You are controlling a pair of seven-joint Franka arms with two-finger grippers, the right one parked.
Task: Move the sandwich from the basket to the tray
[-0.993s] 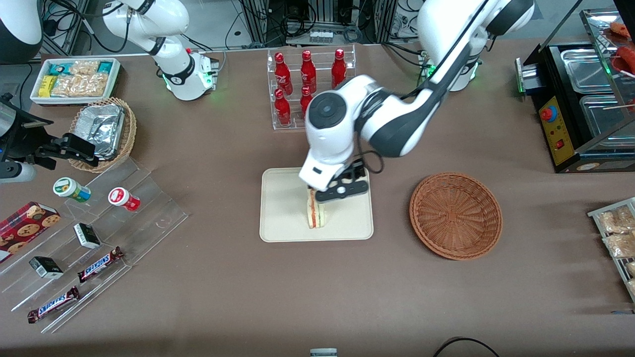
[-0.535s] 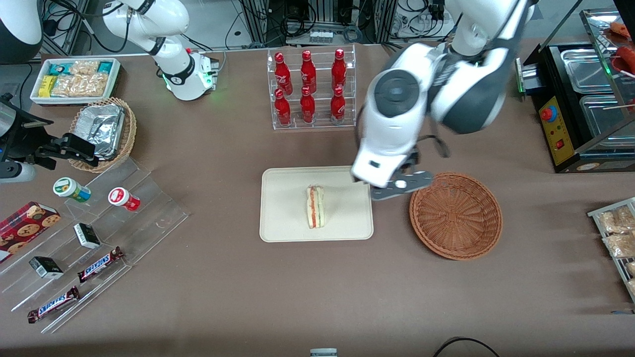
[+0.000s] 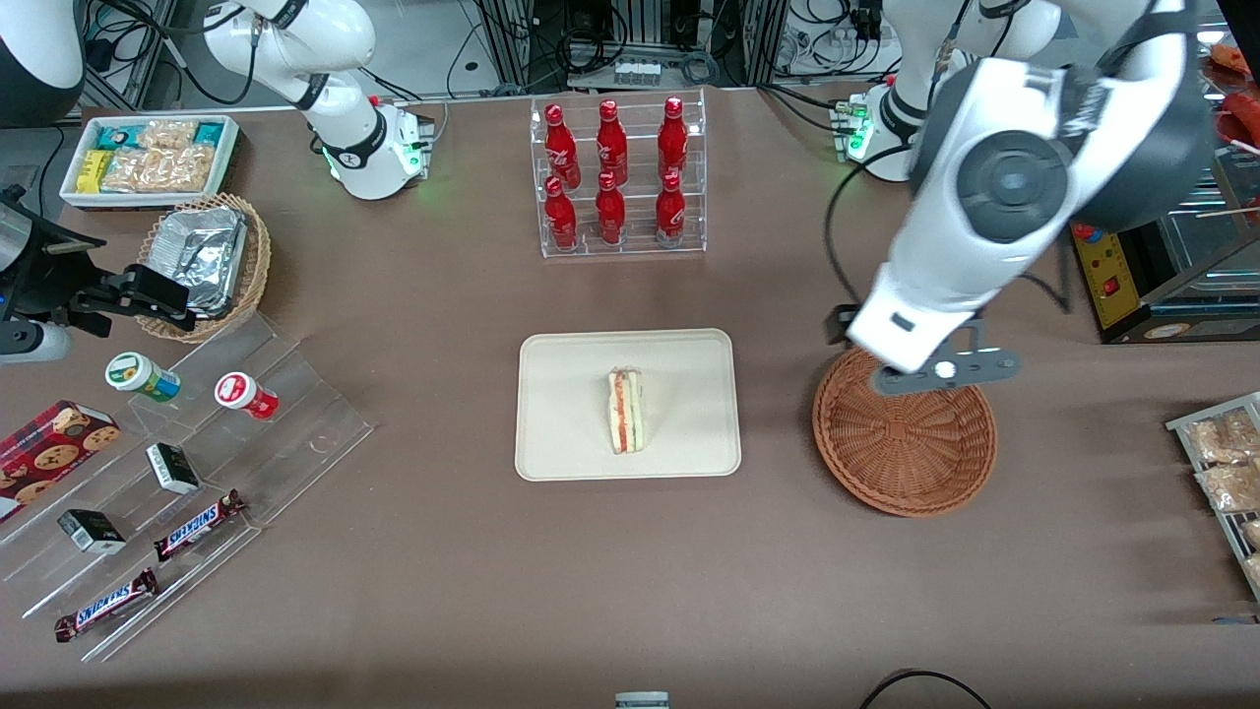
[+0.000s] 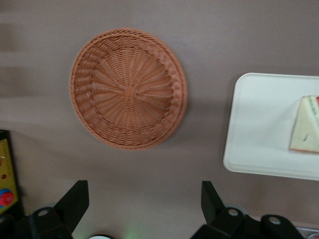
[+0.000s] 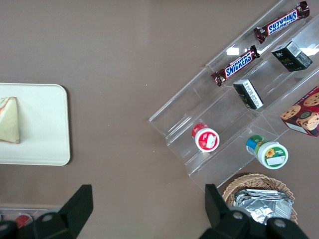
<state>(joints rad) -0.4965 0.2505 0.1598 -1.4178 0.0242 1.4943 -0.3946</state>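
Items, running from the parked arm's end of the counter (image 3: 413, 551) to the working arm's end:

1. Tray (image 3: 561, 394) — cream-white, flat on the counter, nearer the front camera than the rack of red bottles (image 3: 615, 177).
2. Sandwich (image 3: 626, 411) — triangular wedge resting on the tray, roughly mid-tray, filling edge facing the front camera. Nothing touches it. The wrist view shows it standing upright (image 4: 305, 125) inside the tray's rim (image 4: 259, 129).
3. Wicker basket (image 3: 906, 443) — reddish-brown, shallow, standing on the counter beside the tray and well clear of it. Nothing lies in it (image 4: 128, 89).
4. Pincer (image 3: 920, 379) — raised above the basket's rim, on the side farther from the front camera; fingers (image 4: 75, 199) spread wide apart, gripping nothing.

Judgement: the placing looks done; the step in hand is the retreat. To do it well:
- You keep the pincer high so it clears the basket rim.
- You leave the fingers apart; nothing needs gripping.
- You steer away from the tray so the wedge is not brushed or tipped.
- You mind the black appliance (image 3: 1132, 246) at the working arm's end when you swing the elbow.
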